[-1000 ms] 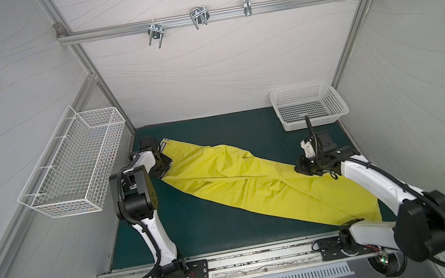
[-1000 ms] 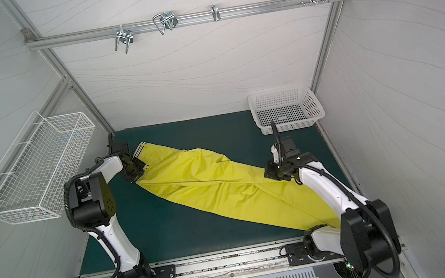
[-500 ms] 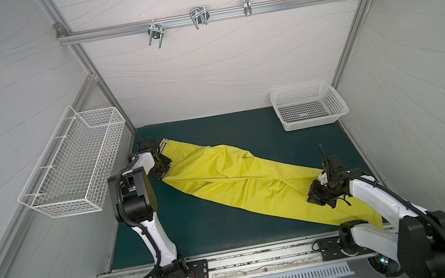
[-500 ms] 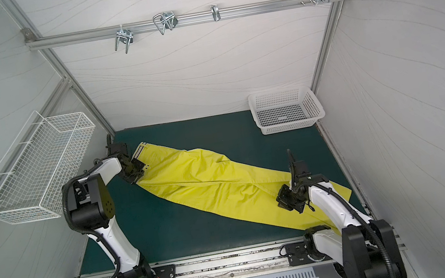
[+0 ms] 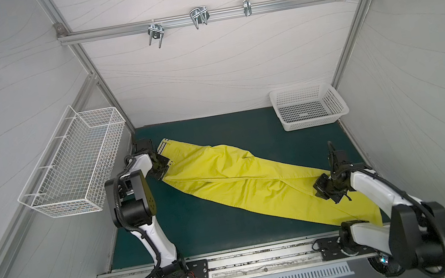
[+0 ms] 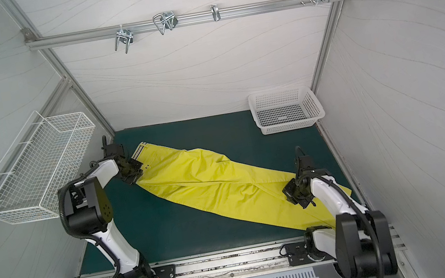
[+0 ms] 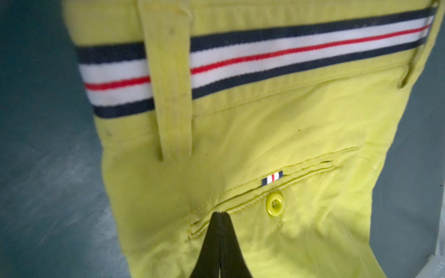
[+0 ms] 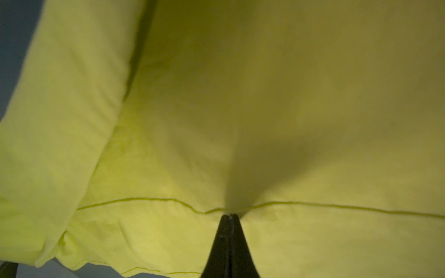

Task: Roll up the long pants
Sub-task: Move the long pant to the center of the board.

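Observation:
The long pants (image 5: 236, 179) lie flat and diagonal on the green mat (image 5: 199, 228), in both top views. The striped waistband (image 5: 163, 146) is at the far left and the leg ends are at the near right. My left gripper (image 5: 163, 167) is shut, with its tips resting on the seat just below the waistband (image 7: 289, 48), beside the buttoned back pocket (image 7: 274, 204). My right gripper (image 5: 324, 190) is shut too. It is low over the lower legs, and in the right wrist view its tips (image 8: 230, 215) touch a seam (image 8: 337, 205). Neither gripper has fabric between its fingers.
A white plastic basket (image 5: 310, 107) stands at the mat's far right corner. A wire basket (image 5: 74, 166) hangs on the left wall. A metal rail with hooks (image 5: 199, 18) crosses the back wall overhead. Side walls close in both arms.
My right gripper moved from the middle of the pants down along the legs toward the near right, then shifted a little further right. My left gripper stayed at the waistband.

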Tool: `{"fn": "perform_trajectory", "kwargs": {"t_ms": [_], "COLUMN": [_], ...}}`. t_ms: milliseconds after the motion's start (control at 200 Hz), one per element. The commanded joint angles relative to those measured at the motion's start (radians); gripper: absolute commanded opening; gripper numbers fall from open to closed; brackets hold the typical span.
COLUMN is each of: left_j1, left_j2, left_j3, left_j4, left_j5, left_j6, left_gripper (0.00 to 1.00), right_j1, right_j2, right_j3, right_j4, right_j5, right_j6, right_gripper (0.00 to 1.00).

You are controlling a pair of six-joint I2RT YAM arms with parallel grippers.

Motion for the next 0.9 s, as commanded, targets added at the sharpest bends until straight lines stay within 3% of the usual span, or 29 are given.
{"fn": "perform_trajectory", "kwargs": {"t_ms": [0,200,570,730,896], "left_j1": [0.005,0.004,0.004,0.005,0.004], "left_j2": [-0.034,-0.046,-0.069,-0.069,-0.088], "left_j3": [0.008,0.008,-0.008,-0.010,-0.022], "left_j4": [0.037,0.046,0.064,0.063,0.057], "left_j5": [0.036,0.058,0.098,0.125,0.138], "left_j6": [-0.037,-0.049,-0.079,-0.085,-0.079], "left_gripper": [0.03,0.03,0.04,0.04,0.04], "right_j1": [-0.009,-0.029,-0.205,-0.206,-0.221], "right_j2": [0.147,0.237,0.561,0.606,0.628], "right_j3": [0.005,0.111,0.409,0.481,0.585], "right_j4": [0.009,0.021,-0.038,-0.002,-0.045], "right_j5": [-0.013,0.090,0.140,0.103,0.204], "right_j6": [-0.014,-0.037,-0.122,-0.135,-0.180], "right_gripper": [0.00,0.00,0.00,0.00,0.00]}}
